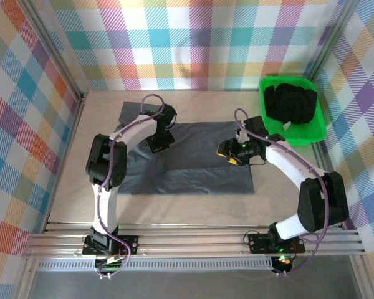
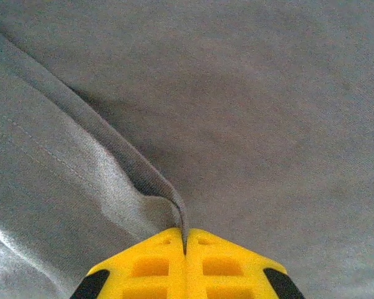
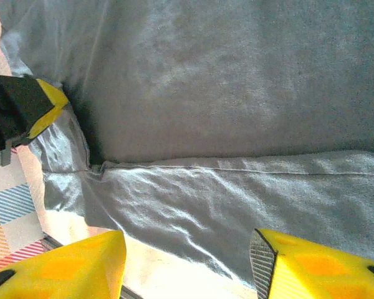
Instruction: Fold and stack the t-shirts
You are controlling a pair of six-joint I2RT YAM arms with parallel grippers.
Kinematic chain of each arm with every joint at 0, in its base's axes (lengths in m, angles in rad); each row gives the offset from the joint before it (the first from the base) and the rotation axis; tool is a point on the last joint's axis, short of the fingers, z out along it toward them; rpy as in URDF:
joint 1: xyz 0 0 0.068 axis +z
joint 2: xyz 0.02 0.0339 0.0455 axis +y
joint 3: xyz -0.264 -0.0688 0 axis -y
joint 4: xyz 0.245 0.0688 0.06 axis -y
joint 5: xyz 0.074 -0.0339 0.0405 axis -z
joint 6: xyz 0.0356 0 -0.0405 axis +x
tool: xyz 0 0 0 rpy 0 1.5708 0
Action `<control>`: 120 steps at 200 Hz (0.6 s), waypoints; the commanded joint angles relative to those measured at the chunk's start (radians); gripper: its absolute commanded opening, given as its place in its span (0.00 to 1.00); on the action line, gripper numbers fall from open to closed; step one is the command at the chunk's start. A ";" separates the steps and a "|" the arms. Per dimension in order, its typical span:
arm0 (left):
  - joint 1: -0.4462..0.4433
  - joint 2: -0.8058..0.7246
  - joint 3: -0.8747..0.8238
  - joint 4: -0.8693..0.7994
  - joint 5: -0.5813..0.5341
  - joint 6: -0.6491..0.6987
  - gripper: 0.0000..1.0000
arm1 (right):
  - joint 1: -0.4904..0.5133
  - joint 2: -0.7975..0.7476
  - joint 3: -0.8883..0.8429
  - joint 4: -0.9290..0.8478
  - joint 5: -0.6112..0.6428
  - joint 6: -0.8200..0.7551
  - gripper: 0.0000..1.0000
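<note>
Centrally on the table [image 1: 193, 103] lies the slate grey t-shirt [image 1: 199, 177], spread flat. Its near edge runs straight, and its right edge stops short of the green bin [image 1: 318, 128] at the far right corner. Black t-shirts [image 1: 290, 103] are bundled in that bin. Bare tabletop shows along the far side of the shirt, in a strip at its left and in a band between its near edge and the aluminium rail [image 1: 193, 240].

The left gripper [image 2: 186, 252] sits over the far left part of the shirt. Its wrist view shows what the top view cannot: the yellow fingers are pressed together on a raised ridge of the grey cloth, with a stitched hem running off to the left.

The right gripper [image 3: 187, 265] hovers over the shirt's right part, near the bin. From above its opening is hard to read, but its own camera shows the fingers spread wide, holding nothing, above a stitched hem that crosses the cloth.
</note>
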 commanded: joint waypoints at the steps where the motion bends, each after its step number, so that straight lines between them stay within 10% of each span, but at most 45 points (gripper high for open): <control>1: -0.016 0.030 0.013 -0.045 -0.029 0.060 0.00 | 0.002 0.017 0.033 -0.013 -0.007 0.009 0.56; 45: -0.017 0.070 0.047 -0.075 -0.034 0.100 0.00 | 0.001 0.029 0.038 -0.021 -0.010 0.011 0.56; 71: -0.017 0.023 0.040 -0.110 -0.125 0.098 0.56 | 0.002 0.028 0.037 -0.051 0.022 0.008 0.56; 120: 0.064 -0.346 -0.268 -0.086 -0.180 -0.050 0.54 | 0.002 0.005 -0.066 -0.132 0.213 0.023 0.48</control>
